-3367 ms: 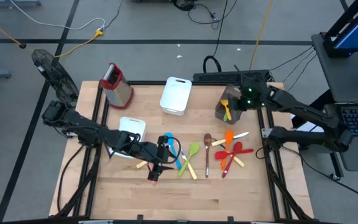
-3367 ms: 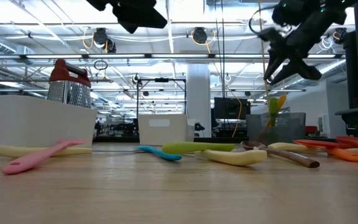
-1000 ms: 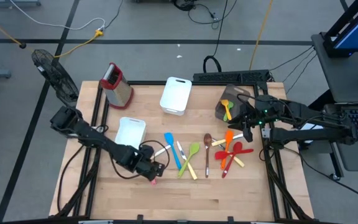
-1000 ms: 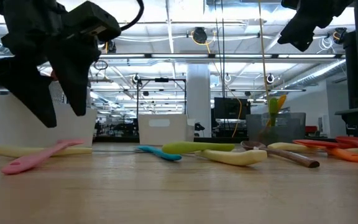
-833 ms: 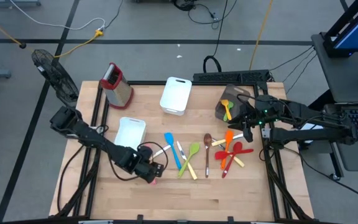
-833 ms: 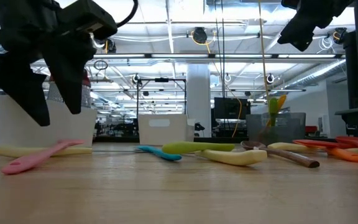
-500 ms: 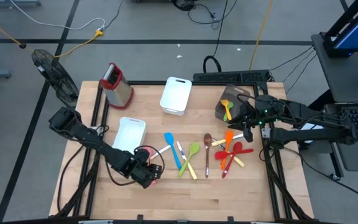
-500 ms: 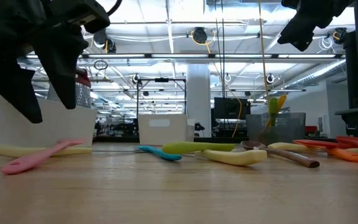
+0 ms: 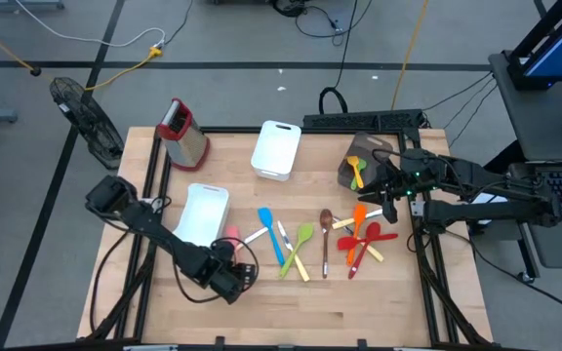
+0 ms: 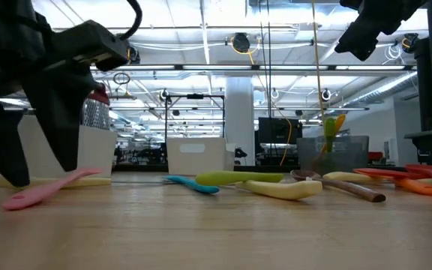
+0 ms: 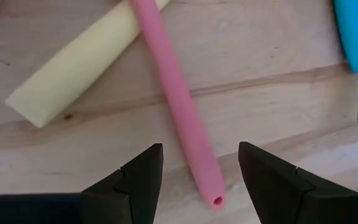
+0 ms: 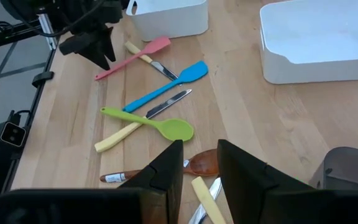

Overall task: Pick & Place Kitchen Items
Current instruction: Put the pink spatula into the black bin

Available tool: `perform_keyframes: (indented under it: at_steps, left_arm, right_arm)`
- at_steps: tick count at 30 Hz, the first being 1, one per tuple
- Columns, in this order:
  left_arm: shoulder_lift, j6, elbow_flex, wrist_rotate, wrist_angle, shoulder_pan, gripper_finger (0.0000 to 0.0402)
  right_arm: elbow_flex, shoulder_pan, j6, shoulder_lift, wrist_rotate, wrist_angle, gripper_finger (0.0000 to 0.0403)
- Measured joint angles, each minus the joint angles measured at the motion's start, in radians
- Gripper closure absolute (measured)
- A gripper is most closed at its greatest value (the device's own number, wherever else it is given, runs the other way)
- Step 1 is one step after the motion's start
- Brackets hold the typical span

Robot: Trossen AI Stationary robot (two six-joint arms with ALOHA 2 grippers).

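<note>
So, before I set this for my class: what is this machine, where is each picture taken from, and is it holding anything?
It is a robot with two dark arms at a wooden table. One picture looks straight down, one looks level across the tabletop, and two come from cameras on the wrists. On the table lie coloured utensils, two white trays and a box grater. The left hand is open and low, its fingers either side of the pink spatula handle, not yet gripping. A cream-handled knife lies under that spatula. The right hand hovers over the utensils on the table's right side, near the brown wooden spoon, holding nothing.
</note>
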Motion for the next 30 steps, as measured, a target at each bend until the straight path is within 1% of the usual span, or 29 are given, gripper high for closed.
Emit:
perform_keyframes:
  at_steps: [5,9,16,25,30]
  left_arm:
    - [-0.001,0.025,0.0,-0.014,-0.013,0.019,0.0188]
    - [0.007,0.076,0.0,-0.016,-0.016,0.046,0.0188]
    - [0.082,0.099,0.005,0.066,0.025,0.072,0.0188]
    - [0.089,0.077,0.004,0.07,0.007,0.071,0.0188]
    - [0.089,0.112,0.003,0.061,0.008,0.069,0.0188]
  right_arm:
    - [0.0,0.0,0.0,0.0,0.0,0.0,0.0312]
    - [0.0,0.0,0.0,0.0,0.0,0.0,0.0312]
    - [0.0,0.0,-0.011,0.0,0.0,0.0,0.0312]
    - [0.0,0.0,-0.011,0.0,0.0,0.0,0.0312]
    - [0.0,0.0,-0.011,0.0,-0.001,0.0,0.0312]
